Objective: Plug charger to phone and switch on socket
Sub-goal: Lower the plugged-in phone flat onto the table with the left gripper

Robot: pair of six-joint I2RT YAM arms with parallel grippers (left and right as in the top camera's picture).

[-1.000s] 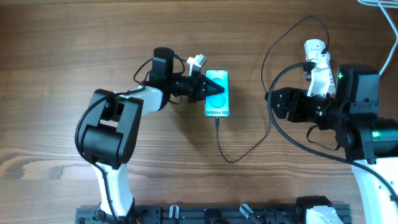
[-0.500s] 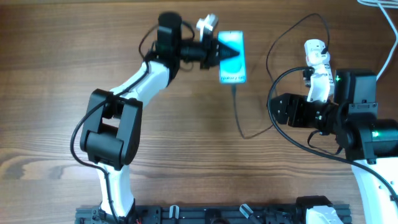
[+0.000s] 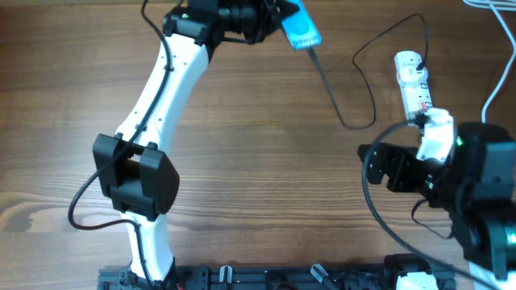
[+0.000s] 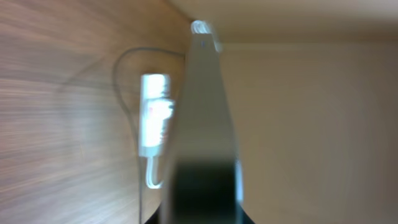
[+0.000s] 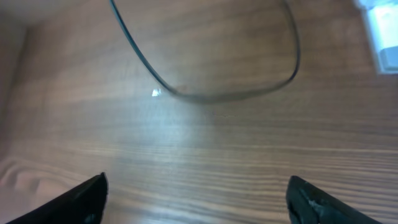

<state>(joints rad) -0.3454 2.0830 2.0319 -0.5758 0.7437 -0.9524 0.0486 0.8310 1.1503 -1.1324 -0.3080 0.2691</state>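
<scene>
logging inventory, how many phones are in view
1: the phone is up near the table's far edge, held by the left gripper, charger attached. None looks hidden.

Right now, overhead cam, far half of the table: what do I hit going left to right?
left arm → phone, held off the table in the left gripper → charger, its cable sagging in a loop → socket

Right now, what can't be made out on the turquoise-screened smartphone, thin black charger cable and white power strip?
Charger cable plug's seating in the smartphone: too small overhead, blurred in left wrist view.
Power strip switch: too small overhead, near end under the right arm; cropped in right wrist view.
</scene>
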